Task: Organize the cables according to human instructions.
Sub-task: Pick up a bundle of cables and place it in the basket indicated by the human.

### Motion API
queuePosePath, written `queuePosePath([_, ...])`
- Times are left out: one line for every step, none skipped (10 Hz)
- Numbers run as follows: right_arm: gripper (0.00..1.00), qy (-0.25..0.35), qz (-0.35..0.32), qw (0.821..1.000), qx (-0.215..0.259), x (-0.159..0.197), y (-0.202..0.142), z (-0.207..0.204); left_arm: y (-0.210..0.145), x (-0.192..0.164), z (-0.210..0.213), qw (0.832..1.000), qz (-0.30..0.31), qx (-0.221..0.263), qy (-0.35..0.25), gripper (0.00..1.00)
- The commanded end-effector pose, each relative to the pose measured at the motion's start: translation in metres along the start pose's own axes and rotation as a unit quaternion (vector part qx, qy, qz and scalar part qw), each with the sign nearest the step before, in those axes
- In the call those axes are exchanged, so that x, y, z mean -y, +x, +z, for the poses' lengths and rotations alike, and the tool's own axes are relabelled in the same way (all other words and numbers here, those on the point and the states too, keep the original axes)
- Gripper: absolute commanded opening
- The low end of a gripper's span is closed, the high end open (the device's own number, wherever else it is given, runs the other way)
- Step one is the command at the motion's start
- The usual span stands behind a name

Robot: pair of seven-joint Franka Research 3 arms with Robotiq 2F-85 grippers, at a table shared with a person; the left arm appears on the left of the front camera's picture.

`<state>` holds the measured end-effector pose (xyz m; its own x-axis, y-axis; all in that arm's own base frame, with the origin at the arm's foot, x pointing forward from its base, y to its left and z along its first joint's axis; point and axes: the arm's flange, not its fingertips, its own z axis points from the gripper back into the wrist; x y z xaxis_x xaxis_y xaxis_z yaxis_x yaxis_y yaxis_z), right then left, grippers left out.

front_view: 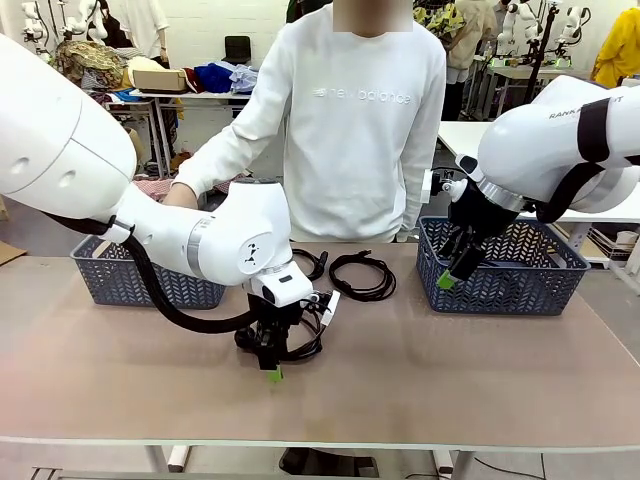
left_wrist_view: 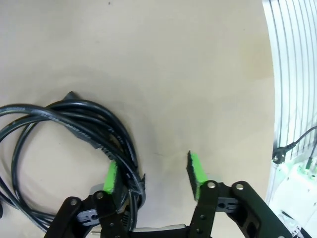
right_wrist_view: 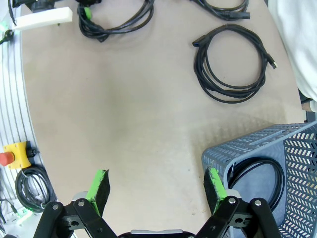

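**Left fingers open over a cable**

The left gripper (front_view: 272,365) is down low over the table (front_view: 480,380), near the front middle. Its fingers are apart and hold nothing. The front cable (left_wrist_view: 74,121) lies flat under it. A few of its black loops run between the two green pads, very close to one pad (left_wrist_view: 110,176). The other pad is over bare table.

The right gripper (front_view: 450,275) hangs beside the front wall of the right basket (front_view: 540,285). Its fingers are apart too, with nothing in them. The cable in the basket (right_wrist_view: 260,171) lies curled inside. The middle cable (front_view: 362,272) and the far cable (front_view: 312,262) lie on the table in front of the person (front_view: 360,130).

Here is what could go wrong. The left fingers might pinch only some loops. Then the rest would hang down, and the coil could come undone or drag on the table. The loops sit off to one side, so they could also slip out as the fingers close.
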<state>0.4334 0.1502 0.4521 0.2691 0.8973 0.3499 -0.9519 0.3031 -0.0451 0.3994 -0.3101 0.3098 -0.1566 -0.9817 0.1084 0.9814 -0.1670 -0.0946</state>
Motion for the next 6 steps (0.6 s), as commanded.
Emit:
queuePosePath([1.00,-0.005,-0.005,1.000,-0.005,0.0002,0.0020,0.0017,-0.0005,0.0029,0.0043,1.000,0.006,-0.013,0.002,0.23])
queuePosePath([1.00,-0.005,-0.005,1.000,-0.005,0.0002,0.0020,0.0017,-0.0009,0.0027,0.0044,1.000,0.005,-0.016,0.005,0.37])
queuePosePath([1.00,-0.005,-0.005,1.000,-0.005,0.0002,0.0020,0.0017,-0.0016,0.0024,0.0047,1.000,0.006,-0.022,0.008,0.04])
queuePosePath([1.00,-0.005,-0.005,1.000,-0.005,0.0002,0.0020,0.0017,-0.0031,0.0010,0.0050,0.999,0.008,-0.029,0.015,0.18])
queuePosePath([1.00,-0.005,-0.005,1.000,-0.005,0.0002,0.0020,0.0017,-0.0051,-0.0006,0.0051,0.999,0.007,-0.032,0.020,0.00])
queuePosePath([1.00,-0.005,-0.005,1.000,-0.005,0.0002,0.0020,0.0017,-0.0071,-0.0023,0.0055,0.999,0.007,-0.037,0.026,0.00])
